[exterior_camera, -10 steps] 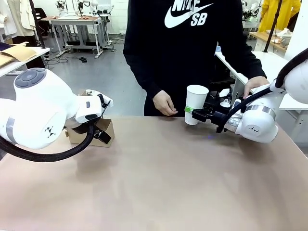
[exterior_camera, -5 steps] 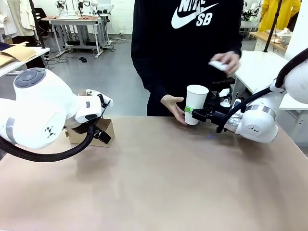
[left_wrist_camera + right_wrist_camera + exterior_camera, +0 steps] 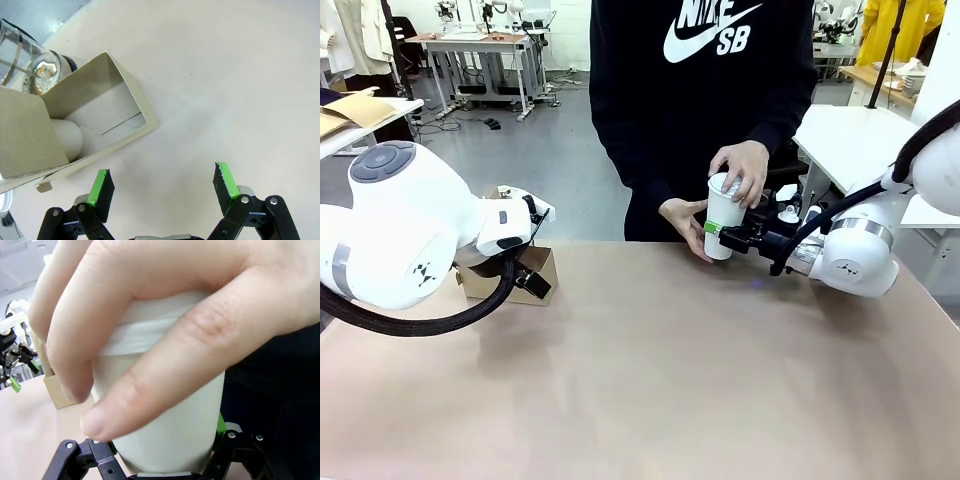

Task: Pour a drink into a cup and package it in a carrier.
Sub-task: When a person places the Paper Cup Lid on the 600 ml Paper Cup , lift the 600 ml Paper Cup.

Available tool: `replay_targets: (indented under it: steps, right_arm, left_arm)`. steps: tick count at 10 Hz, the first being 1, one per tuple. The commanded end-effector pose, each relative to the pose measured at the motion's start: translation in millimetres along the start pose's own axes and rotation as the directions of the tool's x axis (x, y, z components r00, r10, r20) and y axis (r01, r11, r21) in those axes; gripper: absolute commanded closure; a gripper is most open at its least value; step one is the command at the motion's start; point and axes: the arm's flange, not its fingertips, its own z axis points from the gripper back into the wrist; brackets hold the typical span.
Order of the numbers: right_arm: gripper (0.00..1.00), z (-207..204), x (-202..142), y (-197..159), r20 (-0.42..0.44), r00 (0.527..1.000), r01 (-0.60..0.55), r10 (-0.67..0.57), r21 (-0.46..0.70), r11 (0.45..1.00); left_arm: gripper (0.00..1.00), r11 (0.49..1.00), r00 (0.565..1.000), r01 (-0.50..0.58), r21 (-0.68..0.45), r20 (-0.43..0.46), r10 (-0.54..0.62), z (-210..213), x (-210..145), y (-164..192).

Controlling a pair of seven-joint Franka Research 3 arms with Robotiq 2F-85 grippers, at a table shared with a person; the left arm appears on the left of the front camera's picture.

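The wide beige table (image 3: 650, 390) carries a small brown cardboard carrier (image 3: 536, 274) near its far edge on the robot's left, and everything here is placed from that carrier. A person in a black sweatshirt (image 3: 700, 110) stands across the table, well to the carrier's right. The bulky white left arm (image 3: 400, 230) leans over the carrier, covering part of it. The white right arm (image 3: 855, 255) reaches in level from far to the carrier's right.

The left gripper (image 3: 162, 175) hangs just beside the carrier's open side, above bare tabletop, its jaws spread wide and empty. A clear glass jug with a metal base (image 3: 22, 47) stands right against the carrier's far side; its contents cannot be told.

The right gripper (image 3: 718, 236) is clamped on the lower body of a white paper cup (image 3: 723, 215), held upright above the table's far edge, well right of the carrier. One hand (image 3: 742, 168) presses a white plastic lid (image 3: 145, 330) onto the cup's rim; the other hand (image 3: 682, 216) touches the side of the cup that faces the carrier.
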Motion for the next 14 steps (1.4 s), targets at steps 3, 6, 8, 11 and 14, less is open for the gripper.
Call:
replay_targets:
  steps: [3,6,8,11,14]
  right_arm:
    - [0.20,-0.3,3.6,2.1,0.011,1.000,0.001,-0.001,0.000,1.000]
    - [0.20,-0.3,3.6,2.1,0.011,1.000,0.001,-0.001,0.000,1.000]
    - [0.20,-0.3,3.6,2.1,0.011,1.000,0.001,-0.001,0.000,1.000]
    - [0.20,-0.3,3.6,2.1,0.011,1.000,0.001,-0.001,0.000,1.000]
    - [0.20,-0.3,3.6,2.1,0.011,1.000,0.001,-0.001,0.000,1.000]
  left_arm:
    - [0.00,1.000,1.000,0.001,-0.001,0.001,-0.001,0.3,0.1,-0.2]
    - [0.00,1.000,1.000,0.001,-0.001,0.001,-0.001,0.3,0.1,-0.2]
    - [0.00,1.000,1.000,0.001,-0.001,0.001,-0.001,0.3,0.1,-0.2]
    - [0.00,1.000,1.000,0.001,-0.001,0.001,-0.001,0.3,0.1,-0.2]
    - [0.00,1.000,1.000,0.001,-0.001,0.001,-0.001,0.3,0.1,-0.2]
